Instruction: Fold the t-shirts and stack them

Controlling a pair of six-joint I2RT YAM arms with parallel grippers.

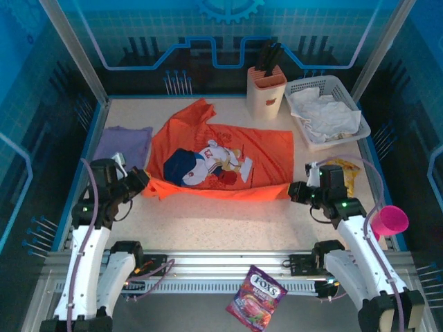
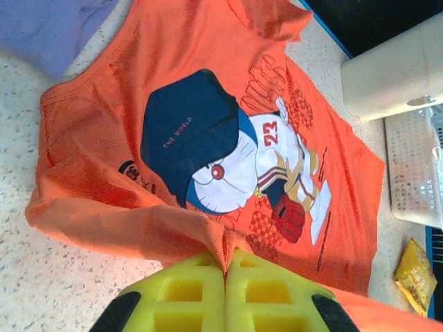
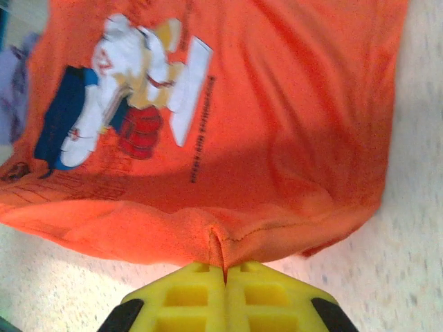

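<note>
Pinching orange t-shirt, left pincer, right pincer, pink cup at the right

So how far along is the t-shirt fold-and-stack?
Done: possibly the pale lavender cloth t-shirt, lying compact at the left, fold unconfirmed. In hand: the bright orange-red printed t-shirt lies spread open, left gripper and right gripper both shut on its near edge. Left: fold it, then stack the two.
</note>
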